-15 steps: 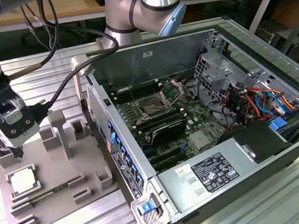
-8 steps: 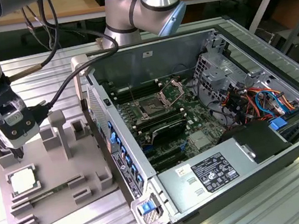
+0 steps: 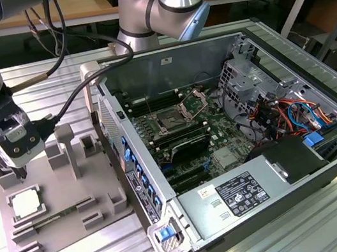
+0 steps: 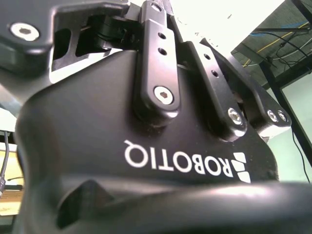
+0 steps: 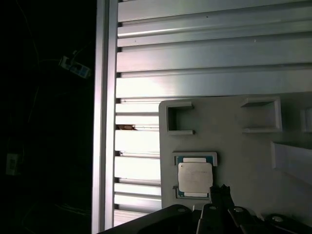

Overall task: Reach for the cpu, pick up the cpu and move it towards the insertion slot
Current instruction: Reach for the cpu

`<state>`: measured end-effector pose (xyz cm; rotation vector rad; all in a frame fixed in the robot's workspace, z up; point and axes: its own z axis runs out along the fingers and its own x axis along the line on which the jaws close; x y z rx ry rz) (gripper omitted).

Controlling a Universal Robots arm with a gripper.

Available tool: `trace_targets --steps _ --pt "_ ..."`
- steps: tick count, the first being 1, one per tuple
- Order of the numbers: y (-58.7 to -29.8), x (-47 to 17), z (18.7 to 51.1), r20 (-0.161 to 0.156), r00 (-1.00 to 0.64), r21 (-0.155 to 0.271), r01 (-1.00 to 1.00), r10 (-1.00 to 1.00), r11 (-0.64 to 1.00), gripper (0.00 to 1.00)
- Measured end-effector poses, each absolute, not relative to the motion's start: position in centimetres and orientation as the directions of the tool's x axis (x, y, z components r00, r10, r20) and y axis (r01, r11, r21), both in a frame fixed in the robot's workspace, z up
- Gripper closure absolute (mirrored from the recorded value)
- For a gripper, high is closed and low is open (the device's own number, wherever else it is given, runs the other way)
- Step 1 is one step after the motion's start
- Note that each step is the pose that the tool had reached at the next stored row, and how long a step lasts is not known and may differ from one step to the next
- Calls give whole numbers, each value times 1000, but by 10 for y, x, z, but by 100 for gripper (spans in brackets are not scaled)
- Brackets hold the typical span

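Observation:
The cpu (image 3: 26, 203) is a small square chip with a pale metal top, lying flat in a pocket of the grey tray (image 3: 60, 215) at the exterior view's left. My gripper (image 3: 20, 173) hangs just above the tray, a little behind the cpu and apart from it, holding nothing. In the first wrist view the cpu (image 5: 195, 178) lies on the tray (image 5: 239, 146) right beside the dark tip of the gripper (image 5: 220, 195). The insertion slot (image 3: 171, 121) sits on the green board inside the open computer case, with its metal frame (image 3: 194, 103) tilted up.
The open case (image 3: 240, 127) takes up the exterior view's right, with its wall (image 3: 114, 128) standing between tray and board. Upright grey posts (image 3: 67, 149) rise from the tray. A black cable (image 3: 67, 98) trails from the arm. The gripper's black body (image 4: 146, 161) shows close up.

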<state>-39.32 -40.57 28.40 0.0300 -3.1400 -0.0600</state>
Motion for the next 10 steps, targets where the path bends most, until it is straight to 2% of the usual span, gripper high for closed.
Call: trace_targets --steps 10 --pt "-406 -393 282 1 -1000 38 -19 -19 999 89"
